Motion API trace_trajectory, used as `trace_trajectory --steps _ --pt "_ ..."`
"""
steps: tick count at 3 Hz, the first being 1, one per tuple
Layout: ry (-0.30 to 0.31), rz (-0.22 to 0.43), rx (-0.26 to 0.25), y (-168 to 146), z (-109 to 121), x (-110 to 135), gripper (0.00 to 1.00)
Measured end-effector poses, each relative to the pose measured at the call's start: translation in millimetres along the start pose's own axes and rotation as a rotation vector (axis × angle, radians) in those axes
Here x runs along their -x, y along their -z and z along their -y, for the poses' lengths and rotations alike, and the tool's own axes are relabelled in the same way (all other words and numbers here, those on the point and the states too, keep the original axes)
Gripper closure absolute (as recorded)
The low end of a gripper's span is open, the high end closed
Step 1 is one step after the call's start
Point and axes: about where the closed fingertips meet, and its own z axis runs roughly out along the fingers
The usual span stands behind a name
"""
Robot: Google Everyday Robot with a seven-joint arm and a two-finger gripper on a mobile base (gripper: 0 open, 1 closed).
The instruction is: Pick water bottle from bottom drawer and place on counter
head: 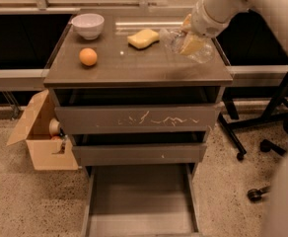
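The arm [223, 4] comes in from the upper right, and the gripper [191, 42] is over the right rear part of the counter [134, 65]. Its yellowish fingers [192, 44] are closed on the bottle [203, 53], with the clear plastic showing on both sides of them. The bottle is tilted and very low over the counter, near the right edge. It is not possible to tell whether it touches the surface.

On the same counter, a sponge [143, 38] lies just left of the bottle, apart from it. An orange [88, 57] sits toward the left side, and a white bowl [88, 24] stands behind it in the left rear corner.

Below, the bottom drawer [139, 201] is pulled far out, and its grey floor is in view. The top drawer [136, 118], with white scratches on its front, is out a little. A cardboard box [38, 137] stands open on the floor left of the cabinet.
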Motion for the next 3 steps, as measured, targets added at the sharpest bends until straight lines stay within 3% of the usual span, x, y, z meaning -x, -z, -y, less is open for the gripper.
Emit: trace_trajectory --steps 1,2,3 --pt "-0.077 -0.037 0.051 -30.1 29.1 -4.1 1.0" --pt "-0.118 -0.046 0.072 -44.1 38.9 -7.0 1.0" --pt "-0.204 -0.027 0.111 -65.8 40.5 -16.4 0.74"
